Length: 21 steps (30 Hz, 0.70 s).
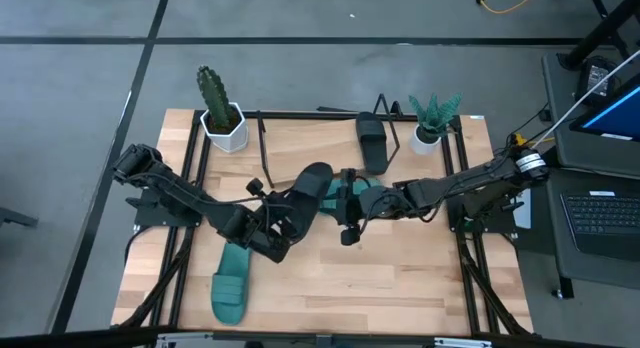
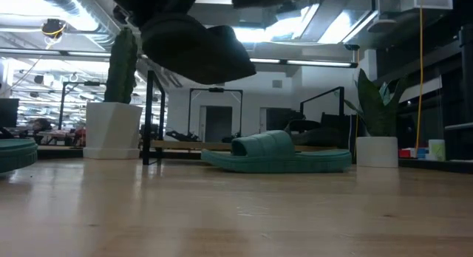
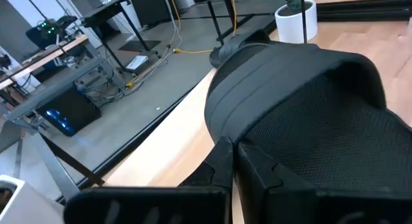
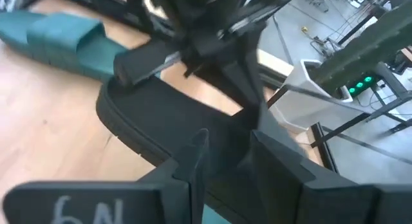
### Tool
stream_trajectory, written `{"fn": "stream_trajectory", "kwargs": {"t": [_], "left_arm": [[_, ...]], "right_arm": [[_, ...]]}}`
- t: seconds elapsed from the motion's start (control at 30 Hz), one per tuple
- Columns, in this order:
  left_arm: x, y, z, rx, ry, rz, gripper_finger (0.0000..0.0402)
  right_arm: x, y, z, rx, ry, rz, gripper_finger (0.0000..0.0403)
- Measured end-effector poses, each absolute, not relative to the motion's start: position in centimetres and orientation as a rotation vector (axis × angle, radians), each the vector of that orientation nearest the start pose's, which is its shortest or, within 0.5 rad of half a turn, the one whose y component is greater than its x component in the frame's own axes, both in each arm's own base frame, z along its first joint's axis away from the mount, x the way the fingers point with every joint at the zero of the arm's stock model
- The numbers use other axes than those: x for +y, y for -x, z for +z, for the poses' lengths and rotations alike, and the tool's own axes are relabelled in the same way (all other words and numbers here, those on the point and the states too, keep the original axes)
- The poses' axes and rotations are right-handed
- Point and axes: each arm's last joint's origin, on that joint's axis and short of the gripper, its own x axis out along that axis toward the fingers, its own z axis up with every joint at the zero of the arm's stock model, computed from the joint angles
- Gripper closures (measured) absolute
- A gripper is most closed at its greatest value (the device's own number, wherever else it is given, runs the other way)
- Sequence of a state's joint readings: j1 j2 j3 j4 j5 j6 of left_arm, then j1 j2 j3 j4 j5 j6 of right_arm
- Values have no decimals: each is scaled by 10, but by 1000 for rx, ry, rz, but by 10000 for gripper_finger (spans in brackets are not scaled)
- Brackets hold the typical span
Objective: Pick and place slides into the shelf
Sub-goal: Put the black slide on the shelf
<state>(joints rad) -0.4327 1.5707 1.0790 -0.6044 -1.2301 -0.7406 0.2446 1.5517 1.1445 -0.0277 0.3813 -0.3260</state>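
The left claw (image 1: 272, 233) was clamped together on the heel end of a black sandal (image 1: 305, 188), holding it clear of the table (image 1: 400, 278); from table height the sandal (image 2: 196, 50) hung in the air well above the boards. The left wrist camera looked straight over its own fingers (image 3: 225, 166) into the sandal's mesh footbed and wide strap (image 3: 290, 63). The right claw (image 1: 350, 203) sat at about three o'clock from that sandal, near the middle of the table, its fingers (image 4: 193, 159) spread apart on either side of the sandal's edge (image 4: 148, 121), not pressing on it as far as the pictures showed.

Directly beneath and beside the right claw lay a green sandal (image 1: 360, 188), flat on the table; the low camera showed it (image 2: 277, 153) resting alone on the wood. A second green sandal (image 1: 232, 286) lay toward seven o'clock of the table, just past the left claw. A second black sandal (image 1: 372, 138) rested at twelve o'clock on the slanted wooden rack (image 1: 300, 143) with its thin black wire frame, toward the rack's right end.

A cactus in a white pot (image 1: 220, 113) stood at eleven o'clock at the table's back, and a leafy plant in a white pot (image 1: 432, 123) stood at one o'clock.
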Motion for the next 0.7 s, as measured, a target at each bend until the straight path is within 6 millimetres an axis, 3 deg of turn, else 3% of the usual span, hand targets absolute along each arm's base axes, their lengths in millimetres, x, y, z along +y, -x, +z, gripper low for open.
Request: {"fn": "stream_trajectory", "kwargs": {"t": [0.13,0.27,0.5,0.7], "left_arm": [[-98,-286,236,432,-155,916,401],[-96,-287,237,428,-148,927,401],[-91,-289,237,426,-140,943,401],[-95,-288,237,425,-143,928,401]], "right_arm": [[72,-347,283,465,496,-181,286],[73,-353,291,454,494,-191,286],[76,-377,279,561,556,-228,286],[77,-391,284,597,632,-300,286]]}}
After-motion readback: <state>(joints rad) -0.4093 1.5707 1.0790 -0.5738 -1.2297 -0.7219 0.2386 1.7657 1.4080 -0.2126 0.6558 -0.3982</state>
